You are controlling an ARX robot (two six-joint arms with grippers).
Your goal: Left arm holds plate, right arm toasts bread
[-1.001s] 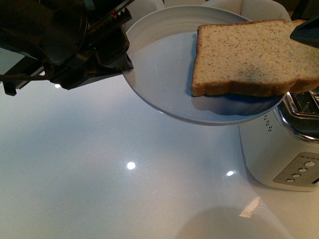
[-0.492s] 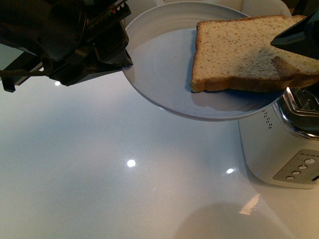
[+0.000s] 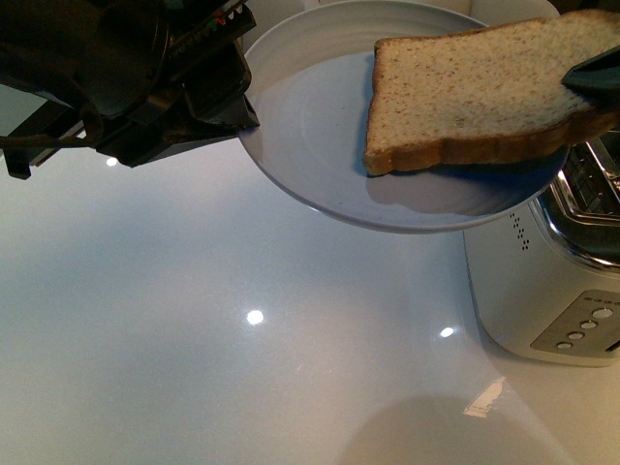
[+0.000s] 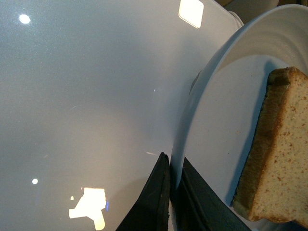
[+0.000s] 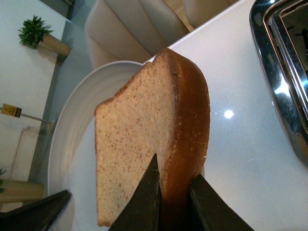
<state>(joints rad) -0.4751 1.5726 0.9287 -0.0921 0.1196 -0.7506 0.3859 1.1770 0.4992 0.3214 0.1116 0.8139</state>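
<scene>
The pale blue-white plate (image 3: 320, 126) is held in the air, tilted, above the white table. My left gripper (image 3: 228, 102) is shut on the plate's left rim; in the left wrist view the gripper (image 4: 172, 166) pinches the rim (image 4: 192, 110) between its black fingers. The bread (image 3: 484, 92) hangs just above the plate's right half, lifted at its right end. My right gripper (image 3: 593, 76) is shut on the bread's right edge. In the right wrist view the gripper (image 5: 174, 180) clamps the brown crust of the bread (image 5: 139, 139), with the plate (image 5: 72, 144) behind it.
A white toaster (image 3: 542, 281) with chrome slots (image 3: 586, 194) stands at the right, below the bread's right end; its slot rim shows in the right wrist view (image 5: 279, 72). The glossy white table (image 3: 194, 339) lies below. Pale chairs (image 5: 130, 33) stand behind.
The bread's right end has risen off the plate and the slice has shifted slightly up. The right gripper has moved up and right. The plate and left gripper have barely moved.
</scene>
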